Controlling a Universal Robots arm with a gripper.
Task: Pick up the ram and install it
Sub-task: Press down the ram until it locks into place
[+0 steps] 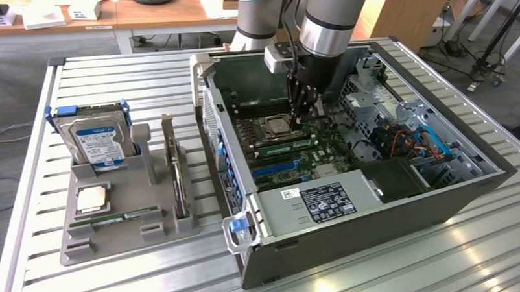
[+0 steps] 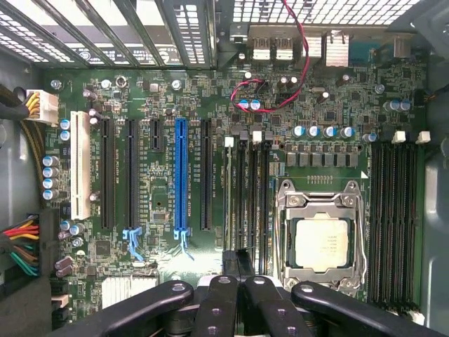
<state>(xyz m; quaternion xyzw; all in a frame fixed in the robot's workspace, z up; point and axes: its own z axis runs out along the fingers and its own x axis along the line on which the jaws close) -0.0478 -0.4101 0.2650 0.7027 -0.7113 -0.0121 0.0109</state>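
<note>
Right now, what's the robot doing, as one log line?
pincer: shut | place: over memory slots beside processor | ram: one lying in tray

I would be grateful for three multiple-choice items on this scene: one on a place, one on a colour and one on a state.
1. Where is the claw?
A. Over the grey tray
B. Inside the open computer case, above the motherboard
C. Beside the case, on the table

2. What colour is the hard drive's label?
A. Blue and white
B. Red
C. Yellow

3. How does the claw stand?
A. Spread wide
B. Clamped on the hard drive
C. Shut

Answers:
1 B: the claw reaches down into the computer case over the motherboard.
2 A: the hard drive standing in the grey tray bears a blue and white label.
3 C: in the wrist view its fingers lie close together.
</note>
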